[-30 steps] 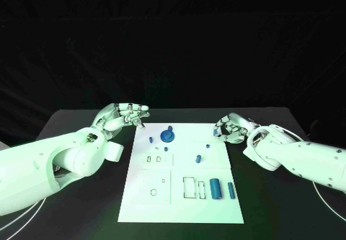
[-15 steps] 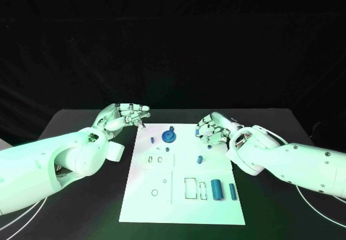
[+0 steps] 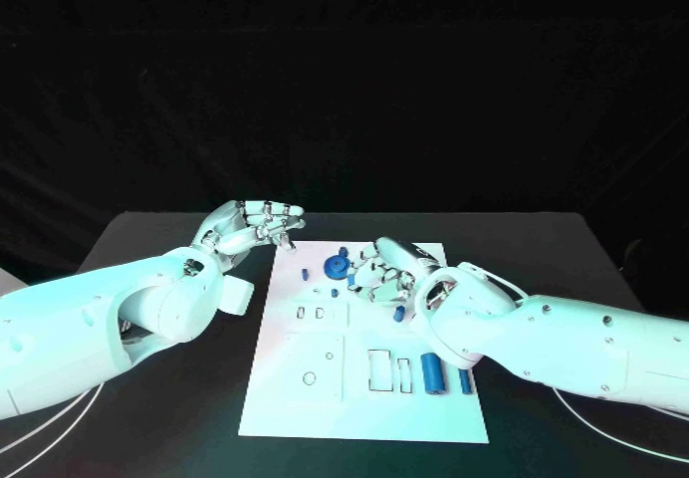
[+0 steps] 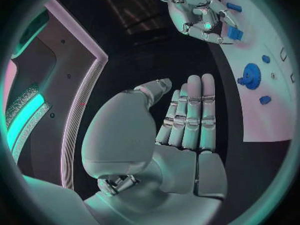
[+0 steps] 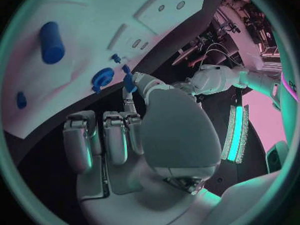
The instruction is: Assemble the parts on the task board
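The right hand (image 3: 385, 267) hovers over the far middle of the task board (image 3: 324, 398), and its fingers (image 4: 219, 27) seem to pinch a small blue part (image 4: 235, 33). The left hand (image 3: 259, 227) hangs just off the board's far left corner, fingers together and grasping nothing. A blue gear (image 3: 337, 266) and small pegs stand at the far end; two blue cylinders (image 3: 431, 373) lie loose near open slots. I judge the assembly early, most still left.
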Available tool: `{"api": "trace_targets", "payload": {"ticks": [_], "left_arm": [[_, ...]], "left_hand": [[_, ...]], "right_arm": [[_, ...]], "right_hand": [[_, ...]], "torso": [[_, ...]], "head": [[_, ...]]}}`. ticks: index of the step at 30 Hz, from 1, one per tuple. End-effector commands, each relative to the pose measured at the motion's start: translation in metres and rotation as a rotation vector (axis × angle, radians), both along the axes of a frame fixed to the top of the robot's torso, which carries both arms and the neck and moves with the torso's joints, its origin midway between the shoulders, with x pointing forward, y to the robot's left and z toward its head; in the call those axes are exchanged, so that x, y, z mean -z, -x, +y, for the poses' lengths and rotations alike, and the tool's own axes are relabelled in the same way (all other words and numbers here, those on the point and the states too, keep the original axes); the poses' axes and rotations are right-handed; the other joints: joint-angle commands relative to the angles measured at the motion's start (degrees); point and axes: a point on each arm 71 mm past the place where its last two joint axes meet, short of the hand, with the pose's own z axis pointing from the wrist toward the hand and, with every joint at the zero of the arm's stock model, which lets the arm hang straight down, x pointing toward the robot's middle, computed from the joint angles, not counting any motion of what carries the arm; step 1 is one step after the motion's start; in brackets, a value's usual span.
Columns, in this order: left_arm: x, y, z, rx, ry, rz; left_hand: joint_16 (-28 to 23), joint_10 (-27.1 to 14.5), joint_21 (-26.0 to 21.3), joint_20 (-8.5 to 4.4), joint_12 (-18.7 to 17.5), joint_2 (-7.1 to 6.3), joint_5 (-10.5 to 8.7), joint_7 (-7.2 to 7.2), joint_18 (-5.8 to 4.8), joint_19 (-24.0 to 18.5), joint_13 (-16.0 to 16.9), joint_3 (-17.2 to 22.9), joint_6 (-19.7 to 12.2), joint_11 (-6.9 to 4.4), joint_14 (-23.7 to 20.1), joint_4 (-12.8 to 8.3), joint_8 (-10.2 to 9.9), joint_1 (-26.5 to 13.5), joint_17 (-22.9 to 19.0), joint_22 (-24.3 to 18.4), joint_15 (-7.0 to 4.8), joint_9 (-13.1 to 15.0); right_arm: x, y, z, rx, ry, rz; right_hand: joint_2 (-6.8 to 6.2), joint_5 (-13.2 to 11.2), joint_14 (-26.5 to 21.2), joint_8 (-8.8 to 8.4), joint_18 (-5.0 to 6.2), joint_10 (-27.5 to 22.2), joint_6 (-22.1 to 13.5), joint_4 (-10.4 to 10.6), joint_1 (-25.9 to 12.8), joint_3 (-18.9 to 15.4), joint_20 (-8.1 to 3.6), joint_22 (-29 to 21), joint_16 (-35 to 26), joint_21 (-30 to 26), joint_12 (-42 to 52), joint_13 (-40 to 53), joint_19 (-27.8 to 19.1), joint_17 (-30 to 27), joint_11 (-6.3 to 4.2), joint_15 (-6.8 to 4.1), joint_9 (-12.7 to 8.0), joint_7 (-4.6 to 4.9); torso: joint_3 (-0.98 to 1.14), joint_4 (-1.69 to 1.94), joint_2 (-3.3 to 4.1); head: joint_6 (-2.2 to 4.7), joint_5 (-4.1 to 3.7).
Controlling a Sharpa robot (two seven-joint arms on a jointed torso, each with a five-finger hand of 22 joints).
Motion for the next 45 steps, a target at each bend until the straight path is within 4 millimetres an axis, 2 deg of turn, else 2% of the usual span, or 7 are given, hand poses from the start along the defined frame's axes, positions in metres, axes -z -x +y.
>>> {"api": "trace_targets", "payload": {"ticks": [1,3,6,9,19,34,45], "left_arm": [[-0.001,0.0,-0.002,0.017,0.005,-0.004],[-0.001,0.0,-0.003,0.017,0.005,-0.004],[-0.001,0.0,-0.003,0.018,0.005,-0.003],[-0.001,0.0,-0.003,0.019,0.006,-0.003],[-0.001,0.0,-0.005,0.022,0.006,-0.002],[-0.001,0.0,-0.006,0.026,0.007,-0.002],[-0.001,0.0,-0.006,0.026,0.007,-0.001]], "left_hand": [[0.39,0.41,0.27,-0.14,-0.04,0.15,-0.18,0.05,0.7,-0.43,-0.03,0.29,0.28,0.14,-0.31,0.03,0.19,0.39,-0.07,0.05,-0.03,0.05],[0.39,0.41,0.27,-0.14,-0.04,0.15,-0.18,0.05,0.7,-0.43,-0.03,0.29,0.28,0.14,-0.31,0.03,0.19,0.39,-0.07,0.05,-0.03,0.05],[0.39,0.41,0.27,-0.14,-0.04,0.15,-0.18,0.05,0.7,-0.43,-0.03,0.29,0.28,0.14,-0.31,0.03,0.19,0.39,-0.07,0.05,-0.03,0.05],[0.39,0.41,0.27,-0.14,-0.04,0.15,-0.18,0.05,0.7,-0.43,-0.03,0.29,0.28,0.14,-0.31,0.03,0.19,0.39,-0.07,0.05,-0.03,0.05],[0.39,0.41,0.27,-0.14,-0.04,0.15,-0.18,0.05,0.7,-0.43,-0.03,0.29,0.28,0.14,-0.31,0.03,0.19,0.39,-0.07,0.05,-0.03,0.05],[0.39,0.41,0.27,-0.14,-0.04,0.15,-0.18,0.05,0.7,-0.43,-0.03,0.29,0.28,0.14,-0.31,0.03,0.19,0.39,-0.07,0.05,-0.03,0.05],[0.39,0.41,0.27,-0.14,-0.04,0.15,-0.18,0.05,0.7,-0.43,-0.03,0.29,0.28,0.14,-0.31,0.03,0.19,0.39,-0.07,0.05,-0.03,0.05]], "right_arm": [[0.004,0.001,0.007,0.009,0.055,-0.018],[0.007,0.002,0.013,0.007,0.063,-0.021],[0.012,0.004,0.021,0.006,0.077,-0.02],[0.017,0.005,0.026,0.003,0.088,-0.012],[0.033,0.012,0.037,-0.017,0.108,0.022],[0.041,0.014,0.042,-0.031,0.132,0.034],[0.044,0.015,0.044,-0.037,0.138,0.039]], "right_hand": [[0.52,0.16,6.08,0.25,-0.81,5.46,-0.12,0.19,-0.3,0.19,-0.14,15.07,0.19,0.25,0.05,14.57,5.99,15.09,-0.24,-0.2,0.53,0.04],[0.47,0.15,6.08,0.26,-0.81,5.45,-0.17,0.24,-0.45,0.17,-0.12,15.07,0.19,0.25,0.04,14.56,5.99,15.09,-0.22,-0.17,0.54,0.06],[0.47,0.15,6.08,0.26,-0.81,5.45,-0.17,0.24,-0.45,0.17,-0.12,15.07,0.19,0.25,0.04,14.56,5.99,15.09,-0.22,-0.17,0.54,0.06],[0.46,0.15,6.08,0.27,-0.81,5.42,-0.19,0.27,-0.53,0.16,-0.11,15.07,0.19,0.25,0.01,14.53,5.99,15.09,-0.21,-0.15,0.55,0.06],[0.41,0.15,6.08,0.28,-0.81,5.46,-0.23,0.29,-0.63,0.15,-0.09,15.07,0.19,0.25,0.06,14.58,5.99,15.09,-0.2,-0.13,0.55,0.07],[0.27,0.14,6.08,0.28,-0.81,5.42,-0.32,0.28,-0.73,0.11,-0.06,15.07,0.19,0.25,0.01,14.54,5.99,15.09,-0.19,-0.09,0.56,0.09],[-0.11,0.05,6.08,0.29,-0.81,5.36,-0.53,0.29,-1.07,-0.01,0.01,15.07,0.19,0.25,-0.06,14.48,5.99,15.09,-0.11,-0.01,0.57,0.19]], "torso": [[-0.06,0.14,-0.05],[-0.06,0.17,-0.04],[0.07,0.19,0.03],[0.03,0.27,0.04],[0.17,0.07,0.12],[0.19,0.06,0.09],[0.15,0.05,0.11]], "head": [[0.02,-0.23],[-0.05,-0.24],[-0.13,-0.2],[-0.29,-0.11],[-0.66,0.19],[-1.15,0.75],[-1.28,0.86]]}}
